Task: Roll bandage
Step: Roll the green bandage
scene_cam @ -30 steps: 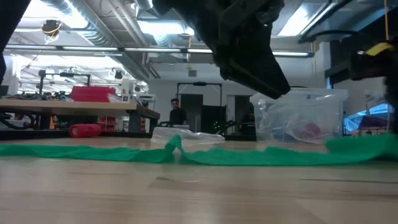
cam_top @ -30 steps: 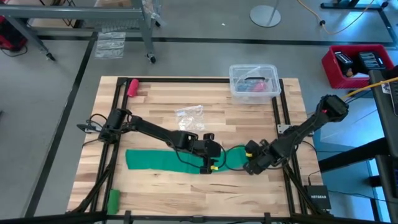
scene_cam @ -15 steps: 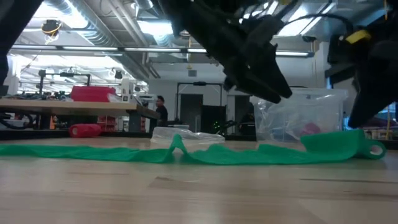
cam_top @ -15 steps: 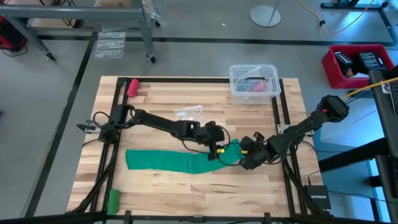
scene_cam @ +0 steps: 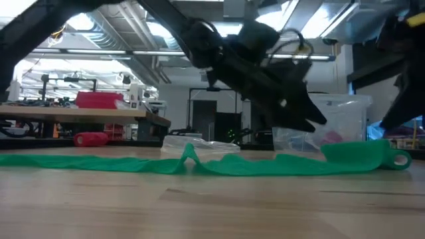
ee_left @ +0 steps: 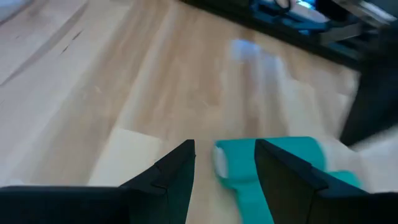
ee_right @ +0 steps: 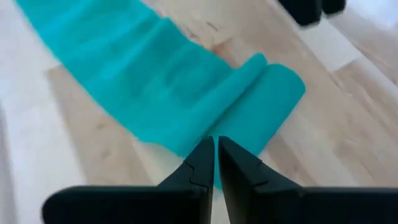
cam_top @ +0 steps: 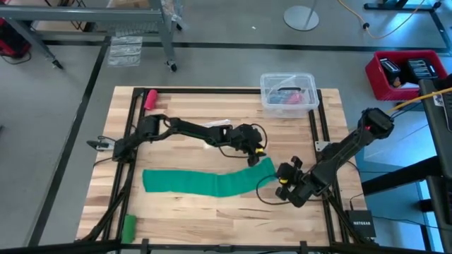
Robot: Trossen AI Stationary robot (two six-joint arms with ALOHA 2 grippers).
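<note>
The bandage point(cam_top: 212, 183) lies flat on the table point(cam_top: 183, 109), a long teal-green strip whose long axis runs across the table from the left arm's side toward the right arm's side, rising slightly at the right-hand end. That end is turned over into a short started roll point(scene_cam: 362, 154), seen in the low view as a thicker fold with a small curl at its tip; the rest of the strip is unrolled, with one raised wrinkle point(scene_cam: 186, 155) near its middle. The left gripper point(cam_top: 256, 156) stands just above and beside the rolled end, on the far side of it; in its wrist view the roll point(ee_left: 267, 160) shows directly ahead between its jaws, which stand apart and hold nothing. The right gripper point(cam_top: 283, 188) sits on the near side of the same end, just off the strip's edge; its jaws are closed together and empty, with the fold point(ee_right: 261, 93) lying straight ahead of them. Both grippers are near the rolled end, one on each side; neither can be confirmed touching the cloth. Judgement: rolling has barely begun, and the next move depends on turning the fold along the strip's length toward the left arm's side. A clear bin point(cam_top: 288, 93) stands well apart at the far edge.
</note>
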